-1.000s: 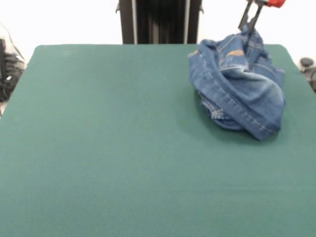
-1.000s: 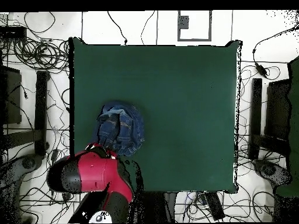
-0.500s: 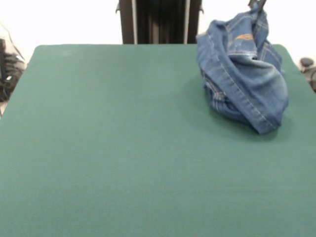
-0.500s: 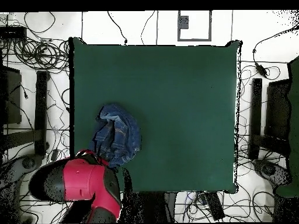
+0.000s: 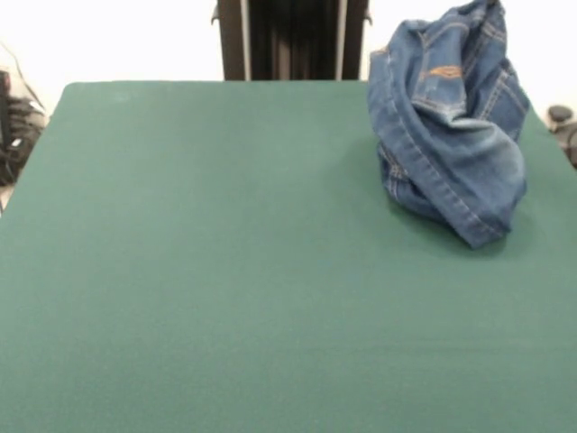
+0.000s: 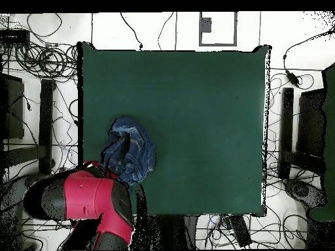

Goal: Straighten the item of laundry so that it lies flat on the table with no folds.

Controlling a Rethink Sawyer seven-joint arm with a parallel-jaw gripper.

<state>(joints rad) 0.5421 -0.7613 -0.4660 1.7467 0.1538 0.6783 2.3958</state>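
Observation:
The blue denim jeans are bunched in a heap at the far right of the green table. Their upper end is pulled up past the picture's top edge, and the lower folds rest on the cloth. In the overhead view the jeans sit near the table's bottom left corner, next to the red arm. The gripper is above the front view's top edge and hidden under the arm in the overhead view. The jeans hang from it.
The robot's black pedestal stands behind the table's far edge. A dark object lies off the right edge. Cables and stands surround the table. The jeans lie close to the table's edge.
The gripper has risen out of the front view with the top of the jeans, stretching the heap upward. The arm has swung slightly away from the table in the overhead view.

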